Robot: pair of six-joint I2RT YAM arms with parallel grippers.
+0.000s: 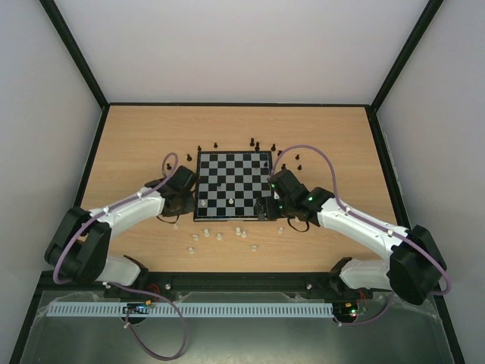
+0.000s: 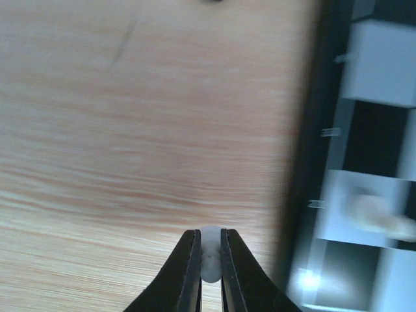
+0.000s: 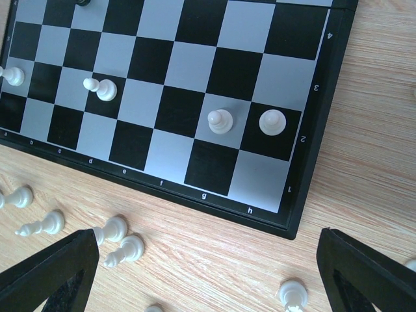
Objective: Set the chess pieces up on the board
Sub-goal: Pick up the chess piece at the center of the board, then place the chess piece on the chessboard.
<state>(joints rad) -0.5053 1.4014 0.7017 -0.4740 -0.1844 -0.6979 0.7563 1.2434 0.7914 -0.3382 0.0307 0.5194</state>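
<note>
In the left wrist view my left gripper (image 2: 210, 235) is shut on a small cream-white chess piece (image 2: 210, 255), just above the wood beside the board's (image 2: 382, 62) left border. From above, that gripper (image 1: 182, 205) sits at the board's (image 1: 246, 171) near left corner. My right gripper (image 3: 205, 240) stands open over the table just in front of the board's (image 3: 162, 65) near right corner, with nothing between its fingers. Two white pawns (image 3: 220, 121) stand side by side on the second row. Loose white pieces (image 3: 123, 250) lie on the wood near the left fingertip.
Several white pieces (image 1: 220, 236) lie scattered between the board and the arm bases. Several black pieces (image 1: 257, 146) stand on the wood behind and beside the board's far edge. One white piece (image 3: 292, 292) stands close to my right finger.
</note>
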